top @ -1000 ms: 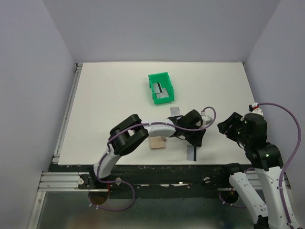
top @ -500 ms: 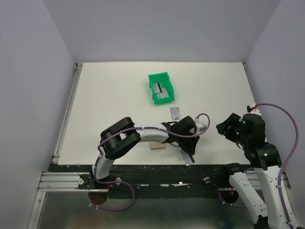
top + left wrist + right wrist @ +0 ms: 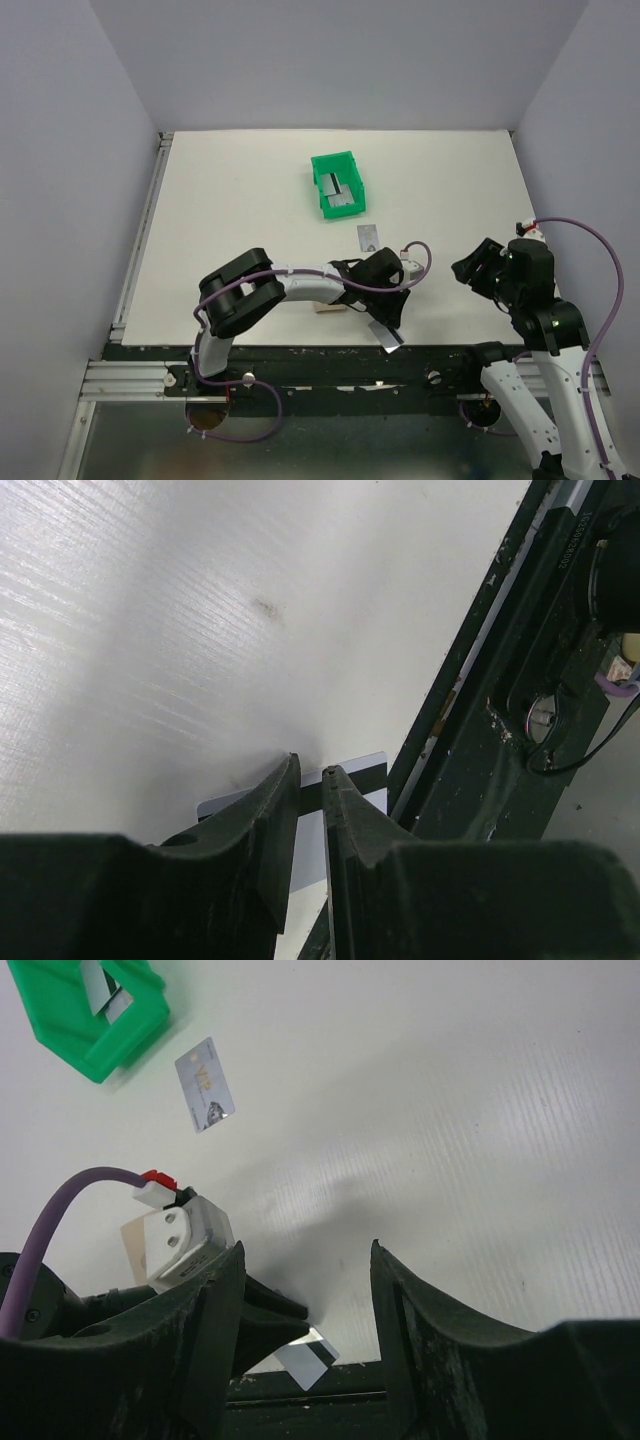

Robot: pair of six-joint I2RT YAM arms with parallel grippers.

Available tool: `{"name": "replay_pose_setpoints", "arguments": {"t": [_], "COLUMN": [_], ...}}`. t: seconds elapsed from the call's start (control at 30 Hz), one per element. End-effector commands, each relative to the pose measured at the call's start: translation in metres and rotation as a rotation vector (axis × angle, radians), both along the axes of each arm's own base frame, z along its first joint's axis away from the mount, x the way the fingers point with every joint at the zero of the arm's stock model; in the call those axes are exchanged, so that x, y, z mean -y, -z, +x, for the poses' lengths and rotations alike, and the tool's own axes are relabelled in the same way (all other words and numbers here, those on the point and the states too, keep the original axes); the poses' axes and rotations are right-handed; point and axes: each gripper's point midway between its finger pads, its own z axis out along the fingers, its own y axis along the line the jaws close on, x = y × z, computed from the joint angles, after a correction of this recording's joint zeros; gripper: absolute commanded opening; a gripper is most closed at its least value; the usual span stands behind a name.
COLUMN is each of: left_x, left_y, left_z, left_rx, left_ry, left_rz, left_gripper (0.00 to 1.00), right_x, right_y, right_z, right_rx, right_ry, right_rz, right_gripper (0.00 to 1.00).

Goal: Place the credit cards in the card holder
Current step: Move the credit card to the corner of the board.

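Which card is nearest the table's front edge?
The dark-striped card under the left gripper; the printed card lies farther back, near the green bin.

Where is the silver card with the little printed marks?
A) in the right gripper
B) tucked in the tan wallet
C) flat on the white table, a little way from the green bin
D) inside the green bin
C: the printed card lies flat on the table, apart from the green bin.

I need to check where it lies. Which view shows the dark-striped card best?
Left wrist view: the dark-striped card lies close under the left gripper, stripe plain, at the table's near edge. Top view shows it small, partly under the left arm. Right wrist view shows only a small part.
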Motion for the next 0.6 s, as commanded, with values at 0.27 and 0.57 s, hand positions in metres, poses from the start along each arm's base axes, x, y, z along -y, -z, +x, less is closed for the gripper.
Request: {"name": "replay_pose_setpoints", "arguments": {"t": [0.27,0.57], "left_x": [-0.028,0.005], "left_y": [0.005,-0.071], "left_z": [-0.009,0.022], "left_rx": [0.005,0.133], "left_ry": [-0.020,-0.076], "left_rz": [0.074,-0.080], "left_gripper": [0.31,0.36], "right_x": [-0.009,-0.067], "right_y": [0.025,0.086], "right_z": [-0.003,-0.026], "right_rx": [-0.070,-0.288], "right_ry": [-0.036,-0.287], "right_rz": [0.032,0.261], "right_gripper": [0.61,0.61]}}
